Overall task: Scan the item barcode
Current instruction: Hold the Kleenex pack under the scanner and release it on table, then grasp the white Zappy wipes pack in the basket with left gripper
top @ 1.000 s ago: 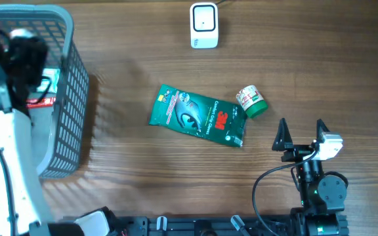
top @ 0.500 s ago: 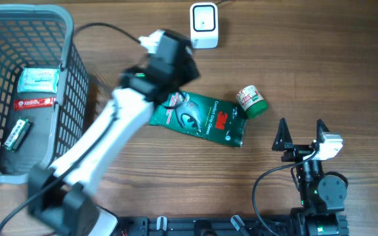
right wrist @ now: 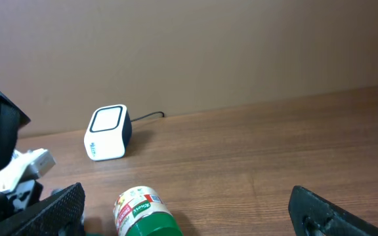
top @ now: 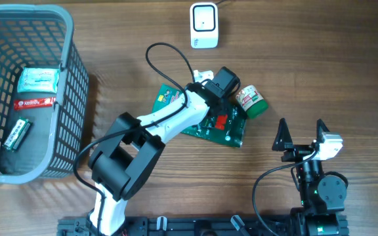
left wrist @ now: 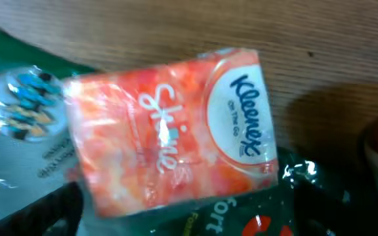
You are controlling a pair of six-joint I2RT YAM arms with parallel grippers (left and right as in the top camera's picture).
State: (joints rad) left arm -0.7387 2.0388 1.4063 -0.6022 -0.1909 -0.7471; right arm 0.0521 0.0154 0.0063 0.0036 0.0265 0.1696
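Over the middle of the table [top: 346, 59], the left gripper [left wrist: 189, 208] hangs right above the tissue pack [left wrist: 169, 131]. Its two fingers stand apart, one at each low corner of the wrist view. I think they are not touching the pack, though those corners are dark and hard to read. The pack lies flat with its orange face up, on top of the green bag [top: 233, 134] and close to the bag's edge. The jar [top: 251, 103] with the green lid is just beside the bag. The scanner [top: 203, 25] sits at the far side of the table, well apart from the pack. The right gripper [top: 302, 136] rests near the robot's side, with its fingers wide apart and nothing in them.

The job now looks like this: take the pack out of the basket and let it go on the bag. No bars show on the top face, so they are likely on the bottom or on a side.

To do it well, open the fingers fully and leave the pack lying flat. Take care that a finger does not catch the shiny bag under it, or the bag will come up too. Lift up first and then move, so the jar is not knocked.
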